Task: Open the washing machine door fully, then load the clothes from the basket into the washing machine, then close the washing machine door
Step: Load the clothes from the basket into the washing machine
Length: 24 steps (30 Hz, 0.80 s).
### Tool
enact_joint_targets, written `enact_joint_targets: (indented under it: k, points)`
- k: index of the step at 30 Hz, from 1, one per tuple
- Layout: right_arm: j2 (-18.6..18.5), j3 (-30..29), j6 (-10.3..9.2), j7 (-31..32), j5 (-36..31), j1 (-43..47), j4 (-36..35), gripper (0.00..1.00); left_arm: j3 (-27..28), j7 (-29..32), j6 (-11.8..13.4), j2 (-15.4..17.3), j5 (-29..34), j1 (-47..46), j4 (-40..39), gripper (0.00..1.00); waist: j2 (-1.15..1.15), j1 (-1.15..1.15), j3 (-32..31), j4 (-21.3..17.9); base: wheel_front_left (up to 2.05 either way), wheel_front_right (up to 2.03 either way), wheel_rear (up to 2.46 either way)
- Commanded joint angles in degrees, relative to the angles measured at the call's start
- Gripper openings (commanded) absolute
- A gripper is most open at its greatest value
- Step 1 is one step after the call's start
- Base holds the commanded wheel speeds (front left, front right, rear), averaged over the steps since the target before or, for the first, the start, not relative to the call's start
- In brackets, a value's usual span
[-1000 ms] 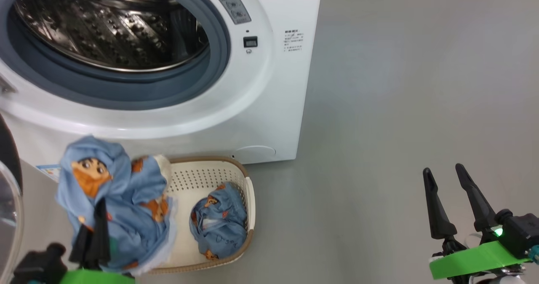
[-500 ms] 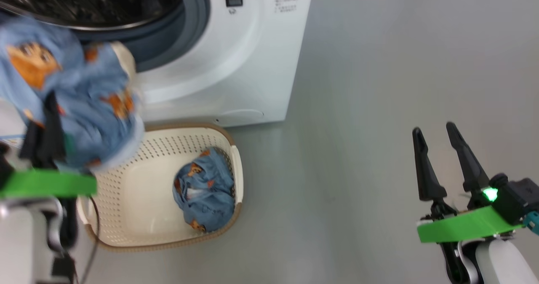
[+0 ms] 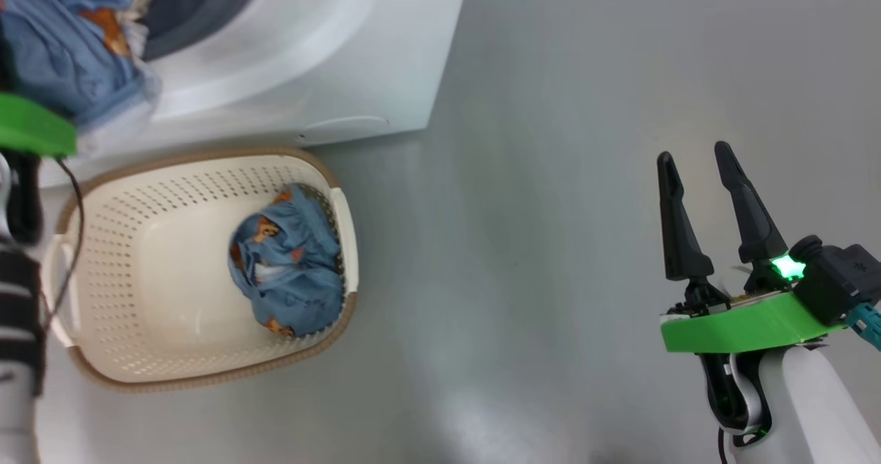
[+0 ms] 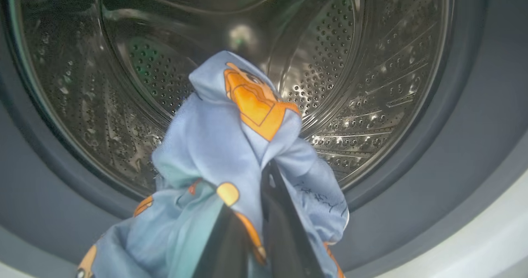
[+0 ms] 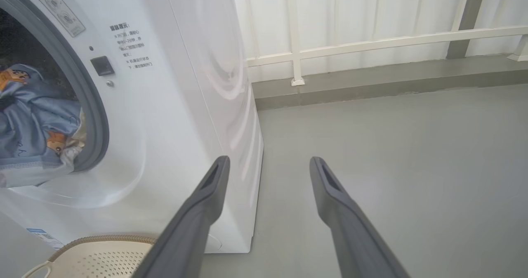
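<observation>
My left gripper (image 4: 255, 212) is shut on a light blue garment (image 4: 222, 146) with orange cartoon figures and holds it at the mouth of the washing machine's steel drum (image 4: 371, 63). In the head view that garment (image 3: 62, 58) hangs at the top left, in front of the grey seal (image 3: 199, 3). A second bundle of clothes (image 3: 285, 264) lies at the right end of the cream basket (image 3: 172, 157), which stands on the floor before the washing machine (image 3: 344, 51). My right gripper (image 3: 698, 168) is open and holds nothing, far right over bare floor. The door is out of view.
Grey floor (image 3: 537, 244) spreads to the right of the machine and basket. In the right wrist view a white railing (image 5: 371, 43) and a low kerb run behind the machine's right side (image 5: 214, 63). My left arm's green band (image 3: 34, 130) is above the basket's left end.
My left gripper has carried the blue garment from above the basket to the drum opening. The head camera has tilted down, shifting the whole picture. The right gripper stays open.
</observation>
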Motion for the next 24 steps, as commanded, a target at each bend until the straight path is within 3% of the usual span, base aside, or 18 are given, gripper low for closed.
enact_joint_targets:
  k: [1, 14, 21, 22, 23, 24]
  points:
    - [0.1, 1.4, 0.25, -0.3, -0.1, -0.6, -1.4, 1.00, 0.7, 0.1, 0.0, 3.4, 0.2, -2.9, 0.7, 0.00, 0.00, -0.01, 2.5, -2.0, 0.00, 0.00, 0.00]
    - [1.0, 3.6, 0.25, -0.3, 0.4, -2.7, -1.5, 1.00, -4.9, -0.3, 0.0, 7.3, 1.0, -21.7, 14.9, 0.00, 0.00, -0.01, 6.6, -6.1, 0.00, 0.00, 0.00]
    - [1.1, 4.1, 0.25, -0.3, 1.2, -2.9, -2.1, 1.00, -1.9, -0.4, 1.7, 9.1, 3.6, -23.0, 7.6, 0.00, 0.00, -0.01, 8.0, -7.7, 0.00, 0.00, 0.00]
    - [1.1, 4.1, 0.25, -0.3, 1.2, -2.8, -2.1, 1.00, -1.1, -0.4, 2.2, 9.2, 4.0, -22.4, 6.3, 0.24, 0.00, -0.01, 8.1, -7.8, 0.00, 0.00, 0.00]
    - [1.1, 4.1, 0.25, -0.3, 1.3, -2.8, -2.2, 1.00, -0.3, -0.4, 2.7, 9.3, 4.4, -21.8, 5.2, 1.00, 0.00, -0.01, 8.2, -8.0, 0.00, 0.00, 0.00]
    - [1.1, 4.2, 0.25, -0.3, 1.3, -2.8, -2.2, 1.00, 0.4, -0.4, 3.2, 9.4, 4.9, -21.1, 4.2, 1.00, 0.00, -0.01, 8.2, -8.1, 0.00, 0.00, 0.00]
